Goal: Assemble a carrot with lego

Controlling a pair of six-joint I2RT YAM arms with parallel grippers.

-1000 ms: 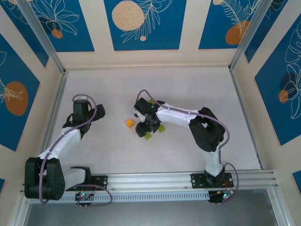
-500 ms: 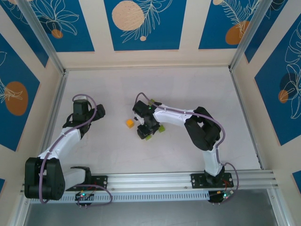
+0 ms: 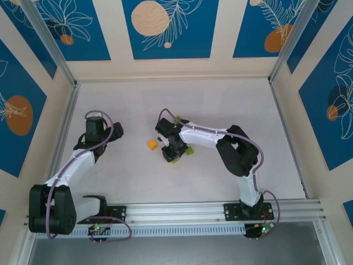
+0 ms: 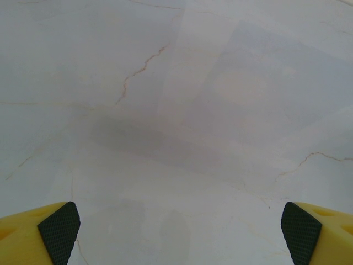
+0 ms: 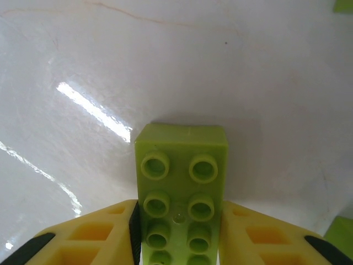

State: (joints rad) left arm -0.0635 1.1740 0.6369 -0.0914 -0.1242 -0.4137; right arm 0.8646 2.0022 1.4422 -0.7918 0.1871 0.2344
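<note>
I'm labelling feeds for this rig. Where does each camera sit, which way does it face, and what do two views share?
Top external: above, behind the bases, looking down on the table; both arms show, left end effector and right end effector.
Left wrist: on the left arm, facing the table; its fingers wide apart.
Right wrist: on the right arm, facing down; fingers clamp a lime-green brick.
Shared: top and right wrist views both show that brick.

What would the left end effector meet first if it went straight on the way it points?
Most likely the table, since the open left end effector faces its white surface; how far is unclear.
</note>
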